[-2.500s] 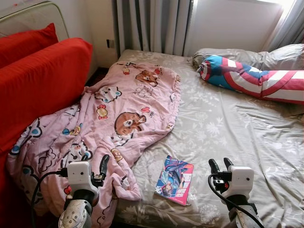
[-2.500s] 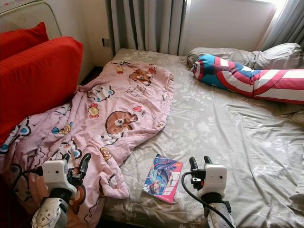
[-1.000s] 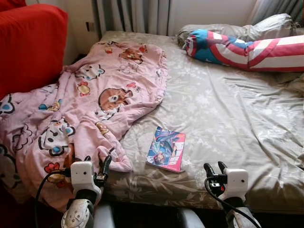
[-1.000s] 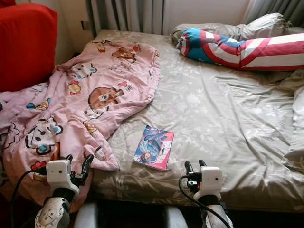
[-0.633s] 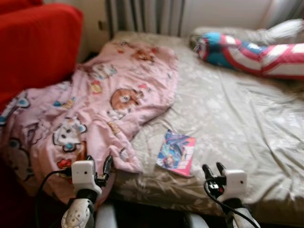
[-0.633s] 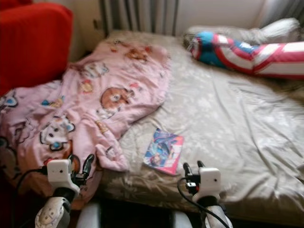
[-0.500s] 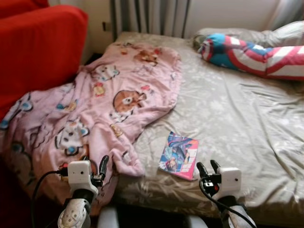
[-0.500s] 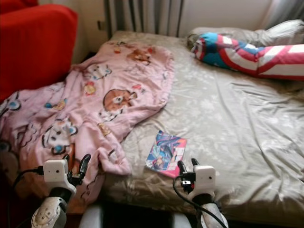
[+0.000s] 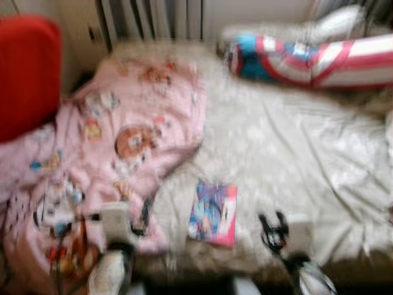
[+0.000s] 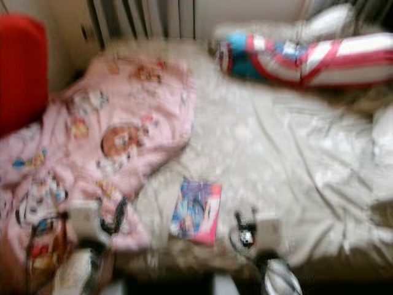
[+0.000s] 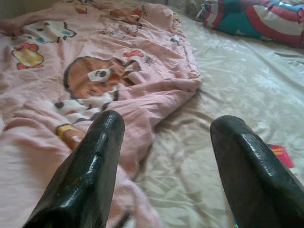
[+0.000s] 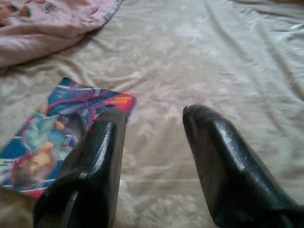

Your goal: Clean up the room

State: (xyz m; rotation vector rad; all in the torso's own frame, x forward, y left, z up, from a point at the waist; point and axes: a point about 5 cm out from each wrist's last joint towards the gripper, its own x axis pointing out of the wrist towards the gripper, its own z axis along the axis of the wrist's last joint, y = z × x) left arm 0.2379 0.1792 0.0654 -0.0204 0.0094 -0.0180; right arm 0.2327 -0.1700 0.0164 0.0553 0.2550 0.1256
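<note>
A colourful book (image 9: 213, 212) lies flat on the grey-beige floral bed sheet (image 9: 288, 141), near the bed's front edge. A pink cartoon blanket (image 9: 123, 141) is crumpled over the bed's left half and hangs off the near corner. My left gripper (image 9: 142, 215) hovers open over the blanket's lower edge; the blanket (image 11: 95, 71) lies past its empty fingers. My right gripper (image 9: 273, 226) is open just right of the book, and the book (image 12: 57, 133) sits beside one finger (image 12: 95, 156). Both eye views are blurred.
A bolster with red, white and blue stripes (image 9: 307, 58) lies at the bed's far right, with a grey pillow (image 9: 338, 18) behind it. A red cushion (image 9: 27, 74) stands at the left. Curtains (image 9: 153, 18) hang behind the bed.
The whole picture has shifted and blurred as the camera moved, with less of the red cushion in view. Book and blanket lie as before. Both grippers have come down and stay open.
</note>
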